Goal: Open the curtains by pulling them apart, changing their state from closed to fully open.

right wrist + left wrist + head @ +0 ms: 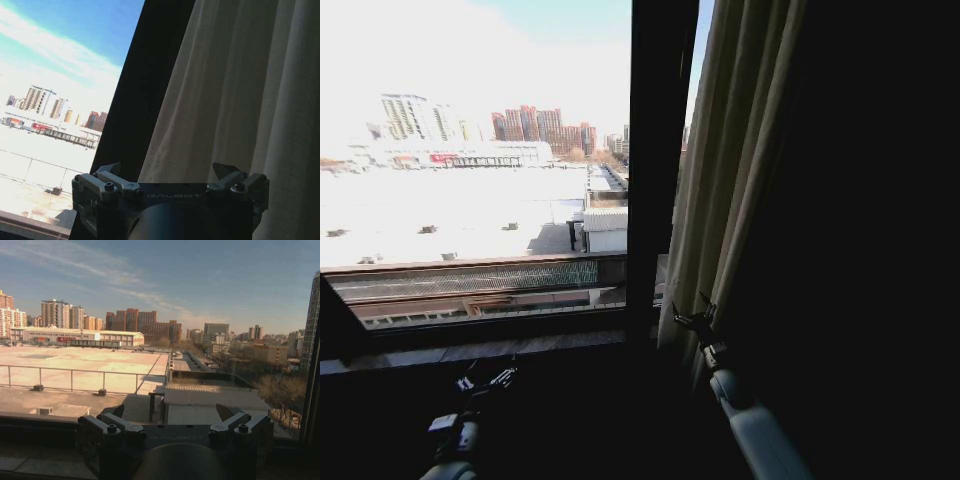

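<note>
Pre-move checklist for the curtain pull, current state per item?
1. Right gripper at the curtain: ok, it sits at the bunched panel's lower edge.
2. Right gripper open: ok, fingers spread in the right wrist view, no fabric between them.
3. Curtain gathered to the right of the black frame bar: ok, glass left of the bar is uncovered.
4. Fully open: cannot tell, the window's far sides are out of view.
5. Left gripper out of the way: ok, open, low by the sill, apart from fabric.
</note>
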Controlling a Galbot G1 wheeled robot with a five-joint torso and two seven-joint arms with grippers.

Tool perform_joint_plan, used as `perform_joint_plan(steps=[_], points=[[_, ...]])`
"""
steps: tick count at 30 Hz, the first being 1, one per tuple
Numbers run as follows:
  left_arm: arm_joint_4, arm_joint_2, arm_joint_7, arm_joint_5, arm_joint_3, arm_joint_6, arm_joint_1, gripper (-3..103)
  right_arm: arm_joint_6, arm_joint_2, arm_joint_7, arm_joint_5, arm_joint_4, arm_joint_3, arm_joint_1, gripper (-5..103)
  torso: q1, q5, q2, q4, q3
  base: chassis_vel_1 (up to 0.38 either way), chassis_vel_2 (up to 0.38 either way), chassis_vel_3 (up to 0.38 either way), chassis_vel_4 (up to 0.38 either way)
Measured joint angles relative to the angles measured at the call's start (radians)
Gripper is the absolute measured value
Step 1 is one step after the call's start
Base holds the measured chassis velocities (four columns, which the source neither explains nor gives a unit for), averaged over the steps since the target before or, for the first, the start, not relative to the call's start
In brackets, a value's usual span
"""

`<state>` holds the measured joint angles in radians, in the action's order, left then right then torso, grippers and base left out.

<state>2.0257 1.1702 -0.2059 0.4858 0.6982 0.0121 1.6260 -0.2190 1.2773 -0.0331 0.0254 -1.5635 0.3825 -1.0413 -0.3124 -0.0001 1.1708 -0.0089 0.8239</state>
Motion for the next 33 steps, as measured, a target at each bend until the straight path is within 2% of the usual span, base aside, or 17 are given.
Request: perform_joint_plan(steps=[8, 11, 16, 24, 27, 30, 32, 33], points=[[0.0, 0.0, 0.0, 0.0, 0.0, 0.0, 0.0, 100, 0.044, 0.041, -0.016, 0.04, -0.025, 0.047, -0.056, 100, 0.0, 0.0001, 0.0, 0.0001, 0.0, 0.0, 0.0, 0.0, 0.0], [0.0, 0.0, 0.0, 0.0, 0.0, 0.0, 0.0, 100, 0.081, 0.053, -0.015, 0.059, -0.073, 0.058, -0.102, 100, 0.0, 0.0001, 0.0, 0.0, 0.0, 0.0, 0.0, 0.0, 0.0], [0.0, 0.0, 0.0, 0.0, 0.0, 0.0, 0.0, 100, 0.071, 0.062, 0.015, 0.06, -0.105, 0.062, -0.131, 100, 0.0, 0.0001, 0.0, 0.0002, 0.0, 0.0, 0.0, 0.0, 0.0], [0.0, 0.0, 0.0, 0.0, 0.0, 0.0, 0.0, 100, 0.073, 0.044, 0.021, 0.052, -0.114, 0.067, -0.135, 100, 0.0, 0.0001, 0.0, 0.0001, 0.0, 0.0, 0.0, 0.0, 0.0], [0.0, 0.0, 0.0, 0.0, 0.0, 0.0, 0.0, 100, 0.127, 0.036, -0.019, 0.033, -0.129, 0.06, -0.151, 100, 0.0, 0.0002, 0.0, 0.0001, 0.0, 0.0, 0.0, 0.0, 0.0], [0.0, 0.0, 0.0, 0.0, 0.0, 0.0, 0.0, 100, 0.146, 0.036, -0.029, 0.029, -0.139, 0.058, -0.16, 100, 0.0, 0.0002, 0.0, 0.0002, 0.0, 0.0, 0.0, 0.0, 0.0], [0.0, 0.0, 0.0, 0.0, 0.0, 0.0, 0.0, 100, 0.216, 0.034, -0.031, 0.029, -0.175, 0.06, -0.178, 100, 0.0, 0.0001, 0.0, 0.0, 0.0, 0.0, 0.0, 0.0, 0.0], [0.0, 0.0, 0.0, 0.0, 0.0, 0.0, 0.0, 100, 0.216, 0.034, -0.031, 0.029, -0.175, 0.06, -0.178, 100, 0.0, 0.0001, 0.0, 0.0, 0.0, 0.0, 0.0, 0.0, 0.0]])
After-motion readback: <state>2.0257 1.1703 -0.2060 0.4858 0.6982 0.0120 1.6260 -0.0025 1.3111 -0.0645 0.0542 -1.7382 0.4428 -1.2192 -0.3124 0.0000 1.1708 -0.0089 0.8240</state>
